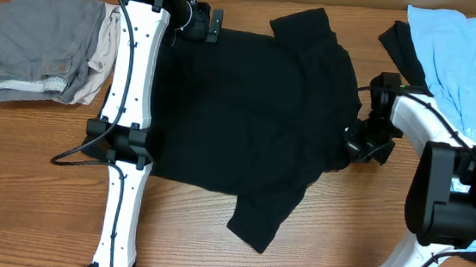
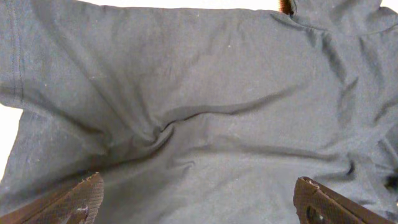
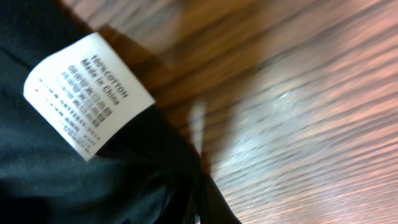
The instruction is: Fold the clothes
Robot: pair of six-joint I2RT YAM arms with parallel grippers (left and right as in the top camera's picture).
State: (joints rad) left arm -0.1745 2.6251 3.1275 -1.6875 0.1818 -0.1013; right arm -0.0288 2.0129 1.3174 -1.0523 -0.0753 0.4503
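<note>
A black T-shirt [image 1: 249, 108] lies spread across the middle of the table, one sleeve pointing toward the front edge. My left gripper [image 1: 200, 22] hovers over its far left edge, wide open, and the left wrist view shows both fingertips [image 2: 84, 199] apart above creased black cloth [image 2: 199, 106], holding nothing. My right gripper [image 1: 362, 144] sits at the shirt's right edge, shut on a fold of the black fabric [image 3: 124, 180]. The shirt's white label [image 3: 87, 93] shows just beside that pinch. A light-blue tee [image 1: 464, 67] lies at the far right.
A grey garment [image 1: 30, 42] on a beige piece [image 1: 102, 52] is piled at the back left. The light-blue tee partly covers another dark piece [image 1: 397, 39]. Bare wooden table [image 1: 315, 244] runs along the front and to the right of the shirt.
</note>
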